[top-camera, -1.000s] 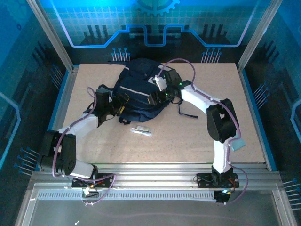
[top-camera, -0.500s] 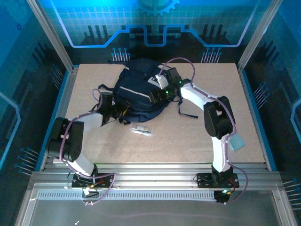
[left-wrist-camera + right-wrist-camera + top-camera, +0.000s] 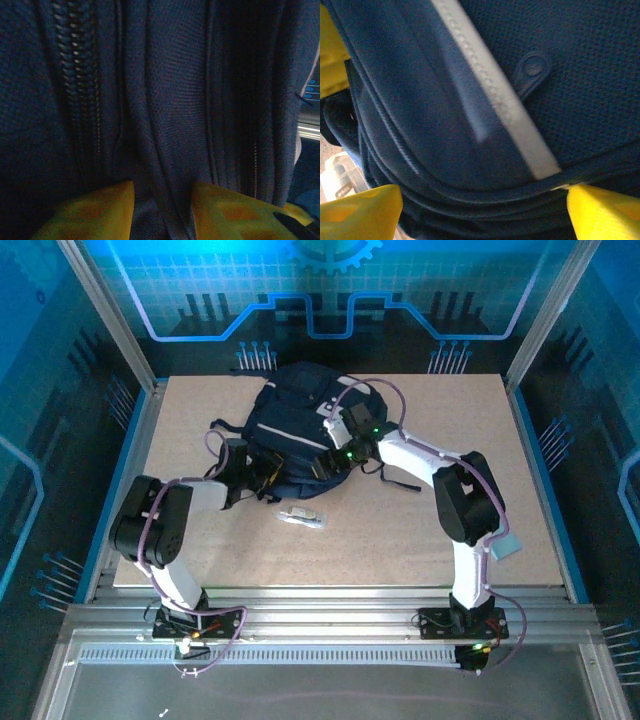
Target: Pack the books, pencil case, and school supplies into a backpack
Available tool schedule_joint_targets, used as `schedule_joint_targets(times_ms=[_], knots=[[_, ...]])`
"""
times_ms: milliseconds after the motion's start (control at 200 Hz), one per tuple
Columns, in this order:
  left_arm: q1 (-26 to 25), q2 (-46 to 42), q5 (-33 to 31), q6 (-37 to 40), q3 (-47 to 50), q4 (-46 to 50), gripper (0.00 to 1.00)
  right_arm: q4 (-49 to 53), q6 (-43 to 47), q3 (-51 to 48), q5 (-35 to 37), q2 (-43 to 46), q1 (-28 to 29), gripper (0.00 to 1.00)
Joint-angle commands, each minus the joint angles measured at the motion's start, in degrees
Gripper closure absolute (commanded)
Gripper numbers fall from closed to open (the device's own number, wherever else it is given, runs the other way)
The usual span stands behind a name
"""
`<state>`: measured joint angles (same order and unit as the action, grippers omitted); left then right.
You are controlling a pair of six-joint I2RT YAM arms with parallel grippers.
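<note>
The navy backpack (image 3: pixel 295 415) lies flat at the back middle of the table. My left gripper (image 3: pixel 258 475) is at its near left edge, shut on a fold of its fabric (image 3: pixel 170 100) beside a zip; that fold fills the gap between the yellow fingers (image 3: pixel 100 210). My right gripper (image 3: pixel 335 455) is over the near right part, open wide, its fingers (image 3: pixel 360 210) straddling the bag's lower edge under the pale stripe (image 3: pixel 495 100). A clear pencil case (image 3: pixel 305 524) lies on the table with a small pale oblong supply (image 3: pixel 298 511) against it. I cannot tell whether a yellow patch (image 3: pixel 330 50) is a book.
Dark straps (image 3: pixel 400 480) trail from the backpack's right side onto the table. A pale teal card (image 3: pixel 505 545) sits by the right arm near the table's right edge. Metal frame posts and blue panels close in the back and sides.
My left arm swung in to the backpack's near left edge and its gripper closed on the fabric. My right gripper slid toward the bag's near edge and opened wider.
</note>
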<state>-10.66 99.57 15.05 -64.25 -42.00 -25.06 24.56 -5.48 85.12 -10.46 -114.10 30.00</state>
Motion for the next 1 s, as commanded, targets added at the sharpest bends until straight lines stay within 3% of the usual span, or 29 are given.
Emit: schedule_joint_targets(times_ms=[0,340,480,991], knots=[[-1.73,4.1,2.52,-2.12,-0.18,0.89,0.63,0.78,-1.49,-0.27,2.71,1.88,-0.38,0.14],[-1.69,3.64,2.92,-2.02,0.7,0.8,0.61,1.82,3.02,9.26,9.84,-2.36,-1.79,0.14],[-1.67,4.05,3.32,-2.28,0.26,0.49,0.61,2.4,4.7,11.19,7.51,-5.86,-1.59,0.14],[-1.72,2.47,3.01,-2.74,0.32,1.46,0.56,-2.85,-2.23,1.81,10.1,-0.11,-3.1,0.12]])
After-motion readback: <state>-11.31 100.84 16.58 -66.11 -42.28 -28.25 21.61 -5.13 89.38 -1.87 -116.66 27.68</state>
